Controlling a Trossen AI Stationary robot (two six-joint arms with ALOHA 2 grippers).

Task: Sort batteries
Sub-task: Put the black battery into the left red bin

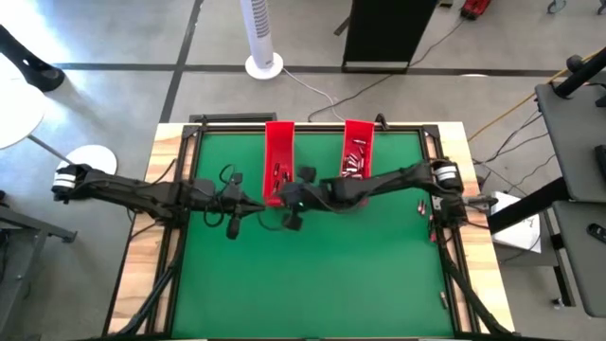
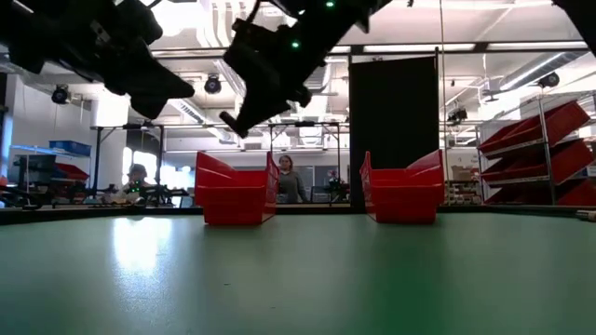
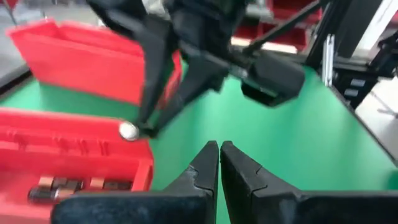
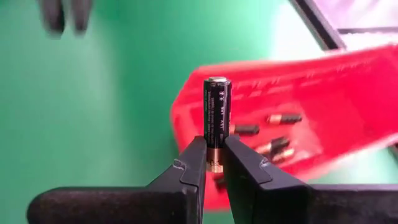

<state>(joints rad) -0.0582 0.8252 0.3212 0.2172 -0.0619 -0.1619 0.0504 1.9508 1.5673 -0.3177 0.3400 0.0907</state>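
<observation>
Between the right gripper's (image 4: 214, 158) nearly closed fingertips a dark battery (image 4: 217, 118) stands pinched by its lower end, held just over the left red tray (image 4: 323, 106), probably for dropping among the batteries there. Beside it, the left gripper (image 3: 219, 158) waits pressed shut and empty, clear of the work; farther off sits the right red tray (image 1: 357, 152) with its own batteries.

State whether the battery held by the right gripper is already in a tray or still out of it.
Out. The right gripper is shut on the battery, which stands upright between its fingers above the left red tray.
</observation>
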